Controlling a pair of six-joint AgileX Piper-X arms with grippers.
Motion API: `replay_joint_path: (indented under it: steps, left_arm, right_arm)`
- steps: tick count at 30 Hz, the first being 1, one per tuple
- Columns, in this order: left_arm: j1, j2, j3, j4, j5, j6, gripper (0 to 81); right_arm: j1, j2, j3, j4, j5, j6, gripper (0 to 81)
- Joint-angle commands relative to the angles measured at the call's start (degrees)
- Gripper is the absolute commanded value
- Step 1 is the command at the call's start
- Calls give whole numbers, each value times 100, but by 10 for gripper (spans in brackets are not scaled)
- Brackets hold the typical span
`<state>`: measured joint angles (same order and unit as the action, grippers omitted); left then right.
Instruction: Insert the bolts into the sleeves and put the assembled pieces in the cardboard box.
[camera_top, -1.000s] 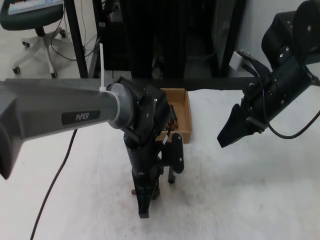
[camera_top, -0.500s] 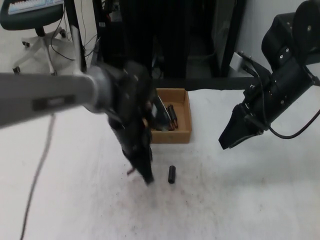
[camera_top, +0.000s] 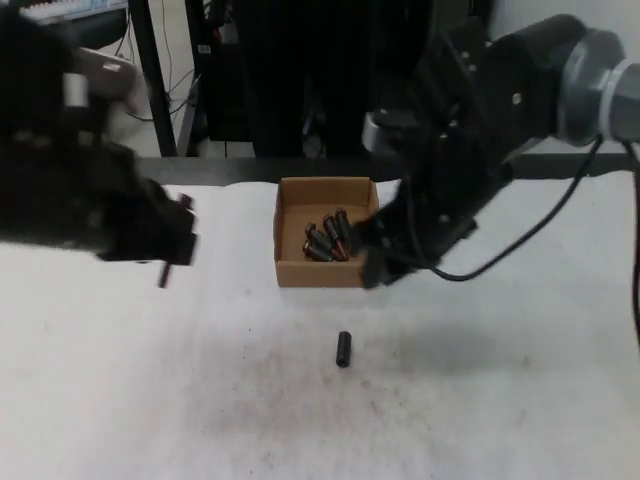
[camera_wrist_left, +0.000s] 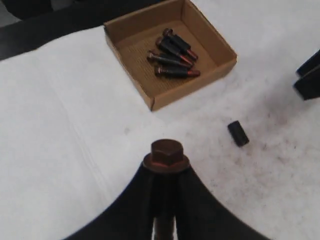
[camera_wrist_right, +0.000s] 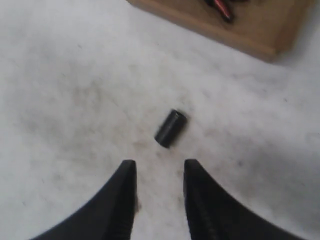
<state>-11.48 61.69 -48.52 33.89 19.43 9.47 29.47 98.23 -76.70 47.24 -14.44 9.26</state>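
**Bolt in hand, one sleeve loose**

Far left: left gripper (camera_wrist_left: 165, 172) clamped on a bolt (camera_wrist_left: 165, 152) by the shank, hex head past the fingertips. Middle: cardboard box (camera_top: 325, 272) with several assembled pieces (camera_wrist_left: 172, 57) inside (lying roughly side by side). In front of it, apart, a black sleeve (camera_wrist_right: 170, 128) lies on the white bench (camera_top: 480, 400). Right: right gripper (camera_wrist_right: 160, 164) spread open, empty, near the sleeve.
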Motion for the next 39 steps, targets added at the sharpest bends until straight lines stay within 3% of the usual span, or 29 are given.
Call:
replay_joint_path:
  steps: [1,9,16,27,39]
  left_arm:
    - [144,-858,199,-149,78,-249,2]
    - [429,-1841,255,-89,-134,-391,2]
    - [478,-1877,255,310,-134,-391,2]
    - [478,-1877,255,316,-134,-348,2]
    - [478,-2017,255,360,-134,-308,2]
  right_arm:
    - [109,122,-29,-419,0,1009,305]
    - [144,887,-54,-232,-243,1343,305]
    - [144,1082,-54,-107,208,1300,305]
    - [264,1125,-79,-145,208,1495,305]
    - [310,1776,-925,157,273,1782,305]
